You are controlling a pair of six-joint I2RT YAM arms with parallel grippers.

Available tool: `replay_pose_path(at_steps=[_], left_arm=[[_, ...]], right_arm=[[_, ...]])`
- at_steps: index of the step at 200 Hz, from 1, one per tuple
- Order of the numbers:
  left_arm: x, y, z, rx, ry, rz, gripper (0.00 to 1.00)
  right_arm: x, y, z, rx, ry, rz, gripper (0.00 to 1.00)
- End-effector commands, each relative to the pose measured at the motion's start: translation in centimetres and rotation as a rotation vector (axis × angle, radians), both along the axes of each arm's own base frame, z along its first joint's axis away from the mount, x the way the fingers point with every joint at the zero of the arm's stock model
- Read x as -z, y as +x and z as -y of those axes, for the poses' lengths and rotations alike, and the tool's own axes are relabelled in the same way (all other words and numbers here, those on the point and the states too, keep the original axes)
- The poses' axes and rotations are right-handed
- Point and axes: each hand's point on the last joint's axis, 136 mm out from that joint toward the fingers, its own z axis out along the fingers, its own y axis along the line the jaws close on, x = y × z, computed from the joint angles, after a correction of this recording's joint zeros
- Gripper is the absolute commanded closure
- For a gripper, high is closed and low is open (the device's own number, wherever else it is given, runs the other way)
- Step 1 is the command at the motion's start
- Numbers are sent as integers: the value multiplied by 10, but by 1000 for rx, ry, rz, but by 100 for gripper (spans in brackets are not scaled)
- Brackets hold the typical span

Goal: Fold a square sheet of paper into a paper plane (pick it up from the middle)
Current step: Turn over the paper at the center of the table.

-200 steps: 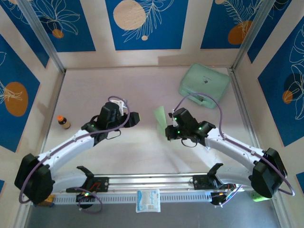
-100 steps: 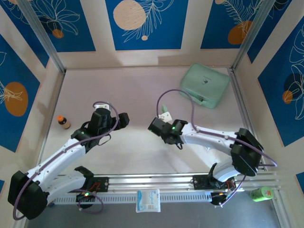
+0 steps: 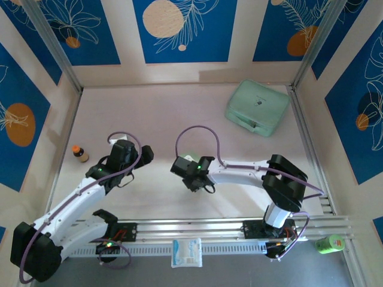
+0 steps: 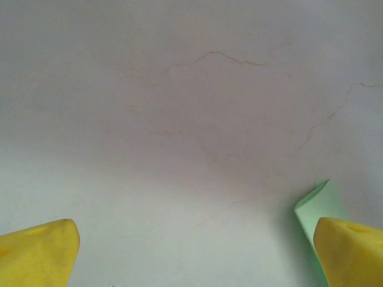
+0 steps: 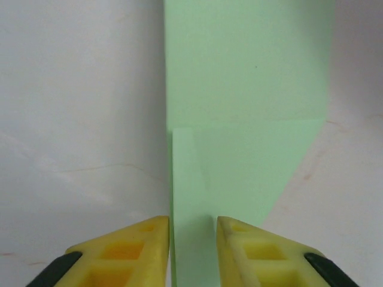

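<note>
Big picture first: the table (image 3: 167,113) has loads of bare room, and the mint-green case (image 3: 257,107) sits well apart at the far right, so nothing there worries me. The trouble spot is mid-table, where the two arms nearly meet and the paper plane (image 5: 245,78) lies.

The left gripper (image 3: 142,155) is spread wide over bare tabletop, with a corner of the paper in view beside one of its yellow fingers. If it closes or sweeps sideways now, I reckon it passes over that corner without catching it.

The right gripper (image 5: 192,236) has its jaws a little apart with the folded paper running through the gap. It's too close-up to tell if either finger touches it. If it pulls away crooked, the paper could cling, slide, or spring open along its creases.
</note>
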Motion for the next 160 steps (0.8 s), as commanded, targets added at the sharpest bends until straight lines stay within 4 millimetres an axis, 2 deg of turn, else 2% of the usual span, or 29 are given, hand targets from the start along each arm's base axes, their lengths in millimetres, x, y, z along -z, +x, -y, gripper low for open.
replay_pose_path(at_steps=[1, 38, 71, 97, 127, 160], left_arm=[[-2, -2, 6, 30, -36, -1, 0], [-4, -1, 26, 122, -106, 20, 1], [0, 2, 50, 206, -191, 5, 9], [9, 4, 68, 251, -260, -45, 15], [18, 7, 80, 274, -304, -90, 19], [21, 6, 82, 276, -309, -110, 21]], right_arm=[[-13, -9, -25, -2, 211, -115, 66], [-30, 2, -17, 119, 545, -254, 63], [-33, 17, -2, 204, 798, -395, 75], [-22, 17, -2, 212, 828, -487, 85], [-8, 19, -8, 239, 817, -530, 87], [13, 19, -6, 313, 767, -568, 88]])
